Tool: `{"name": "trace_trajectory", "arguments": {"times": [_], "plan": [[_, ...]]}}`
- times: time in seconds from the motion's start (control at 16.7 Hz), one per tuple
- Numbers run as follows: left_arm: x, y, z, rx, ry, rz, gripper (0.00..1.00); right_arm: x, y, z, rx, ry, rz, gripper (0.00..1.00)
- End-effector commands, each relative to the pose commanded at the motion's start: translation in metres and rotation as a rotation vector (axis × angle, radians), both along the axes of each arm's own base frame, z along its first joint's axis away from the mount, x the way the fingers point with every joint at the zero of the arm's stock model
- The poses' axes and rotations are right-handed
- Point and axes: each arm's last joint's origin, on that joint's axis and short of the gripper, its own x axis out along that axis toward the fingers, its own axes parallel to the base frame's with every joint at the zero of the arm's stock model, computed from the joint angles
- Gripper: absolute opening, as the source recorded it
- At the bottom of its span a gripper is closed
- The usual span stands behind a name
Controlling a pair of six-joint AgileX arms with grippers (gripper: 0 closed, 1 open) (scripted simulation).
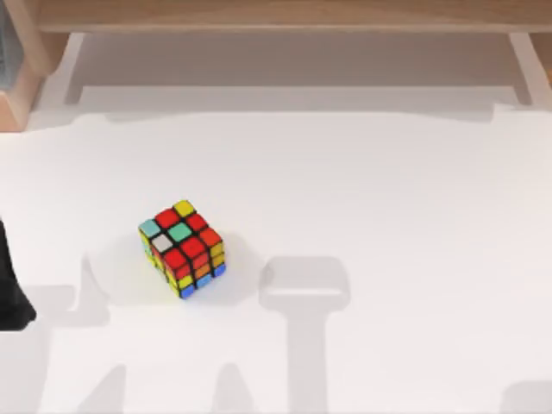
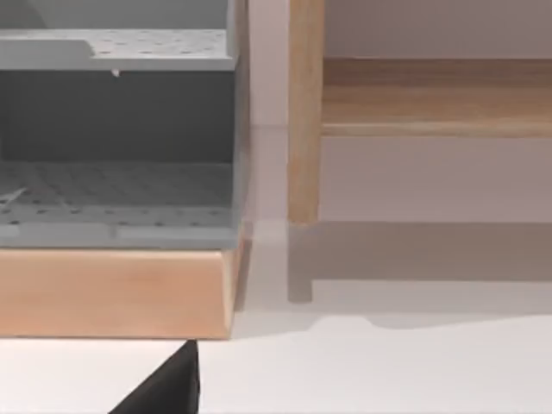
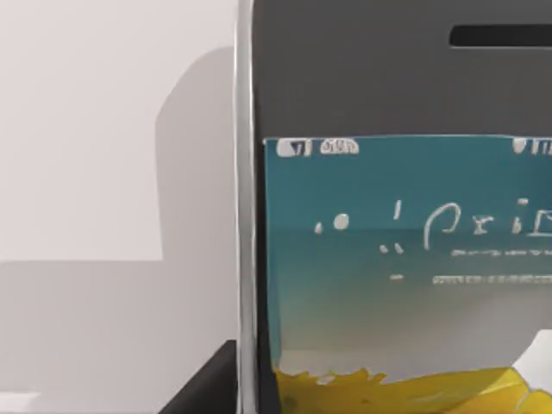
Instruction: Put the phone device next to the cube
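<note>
The cube (image 1: 181, 248) stands on the white table left of the middle, showing red, teal, white and yellow stickers on top. The phone device (image 3: 388, 259) looms close in the right wrist view, with a silver rim, a lit teal and yellow screen and a dark earpiece slot. It hangs above the table and throws a shadow there. One dark finger (image 3: 205, 386) of my right gripper presses against its rim, so the gripper is shut on it. A blocky shadow (image 1: 304, 285) lies just right of the cube. My left arm (image 1: 10, 289) is parked at the table's left edge.
A wooden shelf frame (image 1: 276, 15) runs along the back of the table, with a post (image 2: 304, 112) on its left side. Beside that post a grey perforated rack (image 2: 116, 181) sits on a wooden base (image 2: 116, 289).
</note>
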Motion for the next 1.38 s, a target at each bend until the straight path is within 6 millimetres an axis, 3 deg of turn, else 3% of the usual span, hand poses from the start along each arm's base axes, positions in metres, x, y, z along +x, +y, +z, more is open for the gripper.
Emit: {"name": "trace_trajectory", "arguments": {"times": [0.18,0.42,0.72,1.02,1.38], "plan": [[0.0,0.0,0.0,0.0,0.0,0.0,1.0,0.023,-0.003,0.027,-0.033,-0.076,0.017,0.0],[0.0,0.0,0.0,0.0,0.0,0.0,1.0,0.069,-0.001,0.072,-0.064,-0.175,0.063,0.0],[0.0,0.0,0.0,0.0,0.0,0.0,1.0,0.132,0.026,0.125,-0.07,-0.281,0.147,0.0],[0.0,0.0,0.0,0.0,0.0,0.0,1.0,0.185,0.082,0.15,-0.028,-0.302,0.248,0.0],[0.0,0.0,0.0,0.0,0.0,0.0,1.0,0.223,0.182,0.138,0.036,-0.228,0.379,0.0]]}}
